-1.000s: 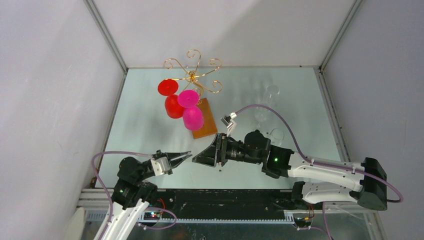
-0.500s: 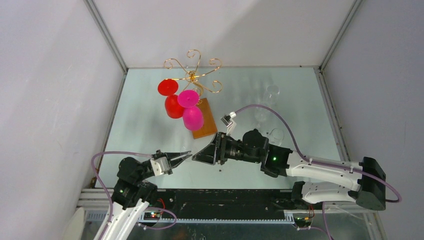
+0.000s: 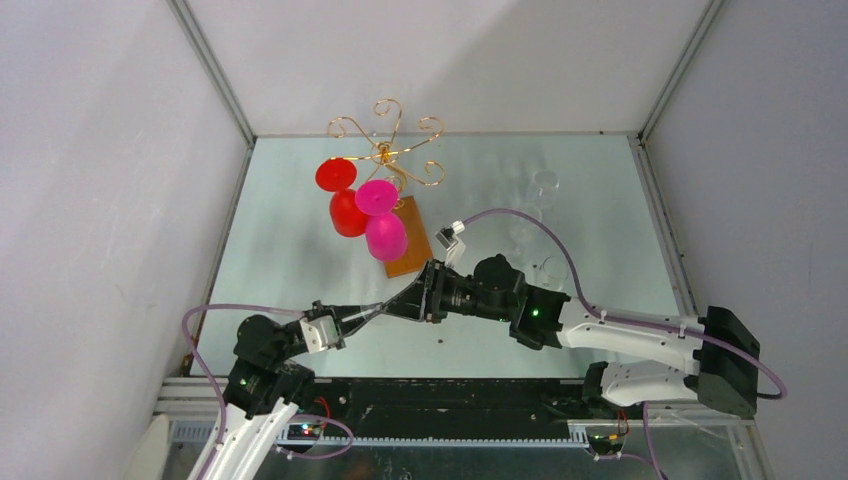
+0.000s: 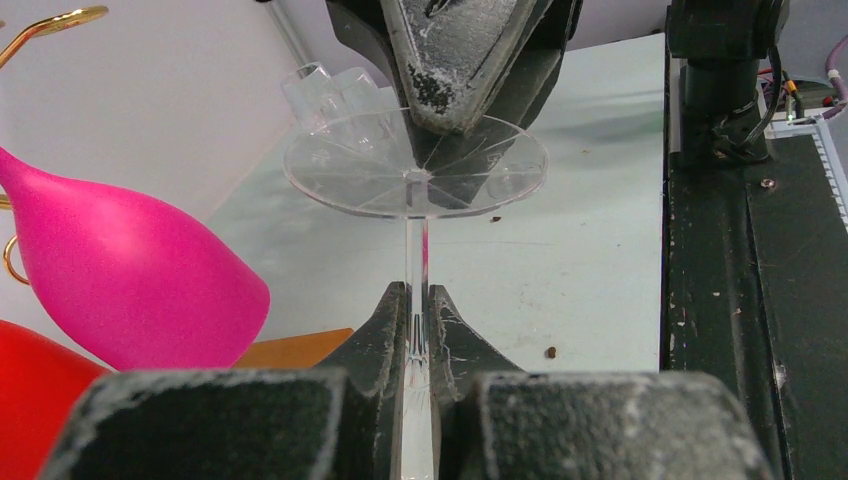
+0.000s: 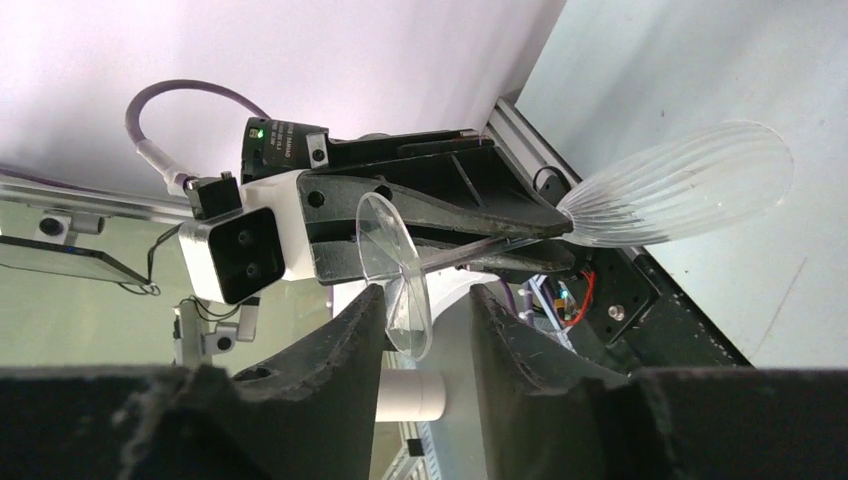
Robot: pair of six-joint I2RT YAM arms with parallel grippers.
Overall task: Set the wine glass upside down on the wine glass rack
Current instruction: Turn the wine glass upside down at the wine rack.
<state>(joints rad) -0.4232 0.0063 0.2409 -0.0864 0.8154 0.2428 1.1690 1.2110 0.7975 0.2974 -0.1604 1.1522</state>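
Note:
My left gripper (image 4: 418, 300) is shut on the thin stem of a clear wine glass (image 4: 416, 240). The glass's round foot (image 4: 415, 165) points toward the right gripper's fingers (image 4: 460, 60). In the right wrist view that foot (image 5: 395, 270) sits between the jaws of my right gripper (image 5: 425, 300), against the left finger with a gap on the other side, so this gripper is open. The ribbed bowl (image 5: 680, 190) sticks out beyond the left fingers. In the top view the two grippers meet (image 3: 385, 305) just in front of the wine glass rack (image 3: 385, 150) on its wooden base (image 3: 412, 252).
A red glass (image 3: 347, 212) and a pink glass (image 3: 385, 237) hang upside down on the rack's near-left arms; the pink one (image 4: 120, 270) is just beyond my left gripper. Clear glasses (image 3: 545, 185) (image 3: 552, 270) stand at the right of the table.
The right arm has moved left to the left gripper, and its jaws have narrowed around the glass's foot. The left gripper has kept still with the stem.

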